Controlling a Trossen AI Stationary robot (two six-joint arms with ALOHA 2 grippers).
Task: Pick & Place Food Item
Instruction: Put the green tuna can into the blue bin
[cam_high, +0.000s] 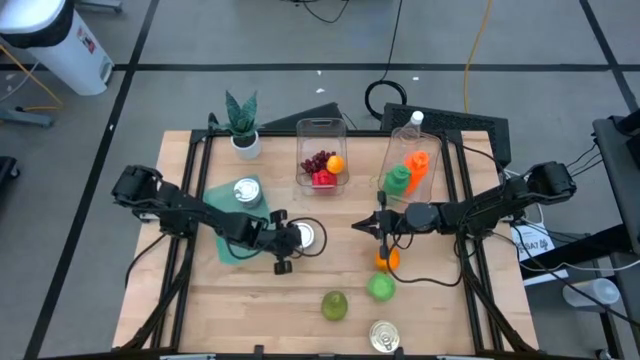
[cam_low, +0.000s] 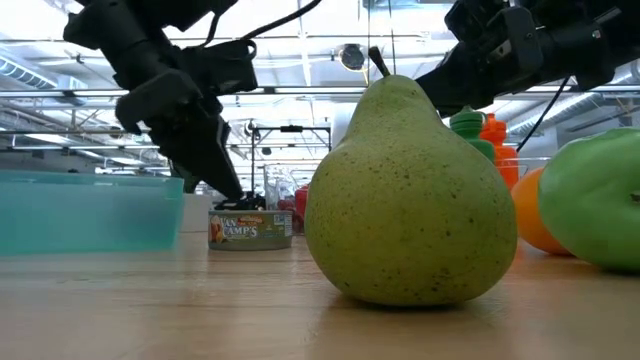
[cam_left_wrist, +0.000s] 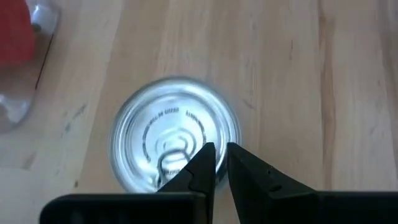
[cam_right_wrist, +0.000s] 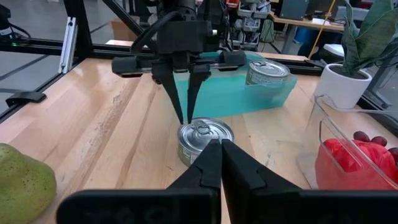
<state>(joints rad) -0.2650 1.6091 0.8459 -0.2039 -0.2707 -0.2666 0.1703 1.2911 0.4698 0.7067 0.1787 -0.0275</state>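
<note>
The left gripper (cam_high: 296, 238) hangs shut over the can (cam_high: 309, 235) mid-table, tips just above its lid. To grasp it well, I judge the jaws must open wide, centre, then descend. The right gripper (cam_high: 362, 226), shut and empty, waits near the orange (cam_high: 387, 259).

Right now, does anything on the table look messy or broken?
Nothing stands out. The pear, the cans, such as the one under the left fingers, and the plant all stand upright. Nothing is spilled or dented. The fruit bin sits straight on the table.
</note>
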